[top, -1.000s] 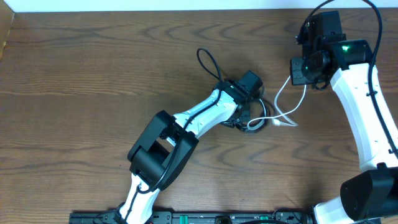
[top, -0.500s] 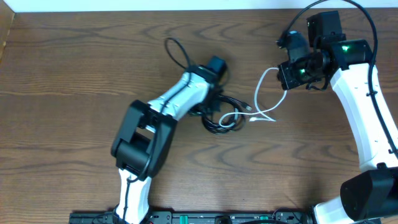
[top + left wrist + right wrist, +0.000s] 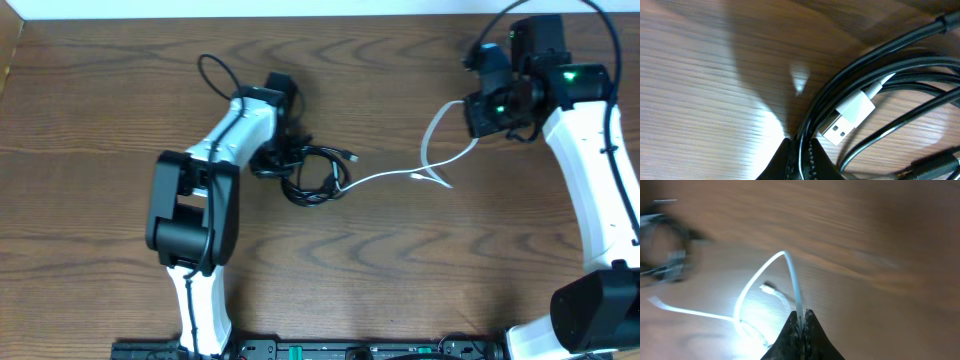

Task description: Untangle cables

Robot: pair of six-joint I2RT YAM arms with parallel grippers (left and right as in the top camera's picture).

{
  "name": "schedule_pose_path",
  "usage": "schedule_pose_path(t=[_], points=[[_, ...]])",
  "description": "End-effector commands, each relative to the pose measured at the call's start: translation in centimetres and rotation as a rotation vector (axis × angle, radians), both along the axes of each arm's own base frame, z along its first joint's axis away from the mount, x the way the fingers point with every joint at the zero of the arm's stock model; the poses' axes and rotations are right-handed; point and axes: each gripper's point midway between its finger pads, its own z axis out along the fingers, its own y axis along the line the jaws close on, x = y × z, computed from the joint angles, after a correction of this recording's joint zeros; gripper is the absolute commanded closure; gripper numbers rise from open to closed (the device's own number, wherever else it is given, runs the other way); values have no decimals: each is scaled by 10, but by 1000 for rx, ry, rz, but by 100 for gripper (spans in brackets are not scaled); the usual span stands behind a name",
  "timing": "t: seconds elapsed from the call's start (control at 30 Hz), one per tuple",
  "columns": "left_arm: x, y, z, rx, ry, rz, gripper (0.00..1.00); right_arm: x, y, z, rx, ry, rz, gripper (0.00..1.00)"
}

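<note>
The black cable (image 3: 308,172) lies as a coiled bundle left of the table's centre. My left gripper (image 3: 272,152) is at its left edge, shut on black strands (image 3: 865,65), with its fingertips (image 3: 801,155) pinching it. The white cable's USB plug (image 3: 847,117) lies threaded among the black loops. The white cable (image 3: 385,178) runs right from the bundle, bends at a kink and rises to my right gripper (image 3: 470,108). The right wrist view shows that gripper (image 3: 802,317) shut on the white cable (image 3: 792,280), which loops below it. The black bundle (image 3: 665,260) shows blurred at far left.
The wooden table (image 3: 100,150) carries nothing else. A thick black robot wire (image 3: 215,72) loops behind the left wrist. The right arm (image 3: 590,180) runs down the right side. A pale wall edge (image 3: 300,8) borders the far side.
My left gripper has dragged the black bundle well to the left. The white cable has been drawn out into a long line between the two grippers. The right gripper stayed at far right.
</note>
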Motion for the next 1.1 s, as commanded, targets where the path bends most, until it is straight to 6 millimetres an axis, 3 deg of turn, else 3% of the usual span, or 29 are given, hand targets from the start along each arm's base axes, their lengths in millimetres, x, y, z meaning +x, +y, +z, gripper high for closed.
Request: schedule_pose_path(t=[0.0, 0.07, 0.27, 0.57, 0.63, 0.73, 0.77, 0.83, 0.93, 1.07], points=[[1, 22, 7, -9, -2, 35, 92, 3, -70, 3, -205, -16, -301, 99], [3, 37, 7, -8, 4, 74, 93, 1, -93, 5, -232, -18, -385, 99], [1, 63, 8, -3, 28, 176, 93, -6, -133, 5, -204, -8, -541, 99], [1, 70, 7, 10, 31, 195, 92, -10, -159, 4, -147, -8, -610, 99], [2, 67, 7, -4, 30, 195, 93, -5, -144, 3, -59, -5, -556, 99], [1, 51, 9, -98, 38, 160, 90, 4, -90, 8, 178, -15, -311, 99], [3, 38, 13, -184, 30, 109, 83, 7, -61, 18, 306, -38, -169, 99], [7, 25, 21, -281, 18, 62, 70, 6, -36, 29, 409, -65, -49, 99], [10, 13, 38, -361, 5, 19, 63, 6, -31, 31, 423, -67, -29, 99], [15, 10, 54, -360, -30, -1, 60, 5, -28, 31, 424, -63, -24, 99]])
